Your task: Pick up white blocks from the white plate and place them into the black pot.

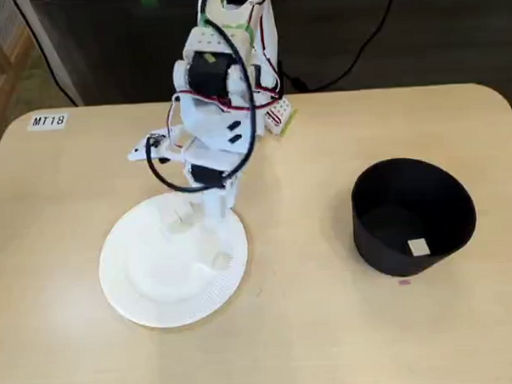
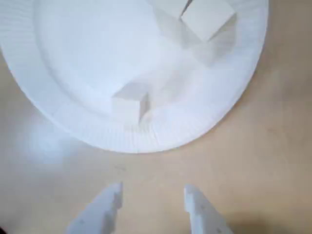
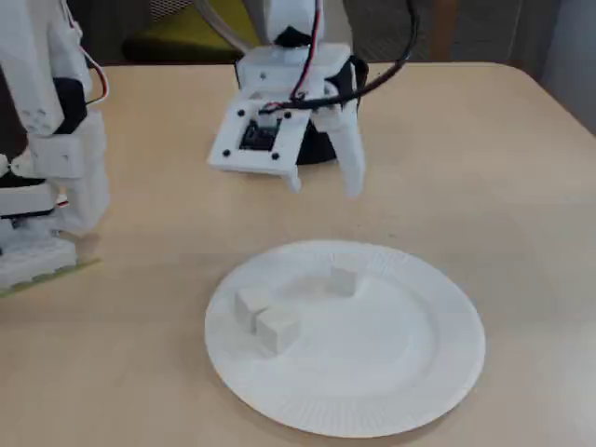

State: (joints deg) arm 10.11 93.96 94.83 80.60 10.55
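— Blocks first: where?
— One white block (image 2: 129,101) sits alone near the white plate's (image 2: 73,127) rim; two more touch farther in.
— And the gripper (image 2: 152,199)?
— Spread, empty, above bare table just outside that rim; lone block straight ahead. The black pot (image 1: 412,212) stands well apart.

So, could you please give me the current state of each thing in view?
Pincer: open, empty, over bare table just off the plate's rim.
White plate: flat on the table, holds three blocks.
White blocks: two touching, one apart.
Black pot: upright, one block inside.
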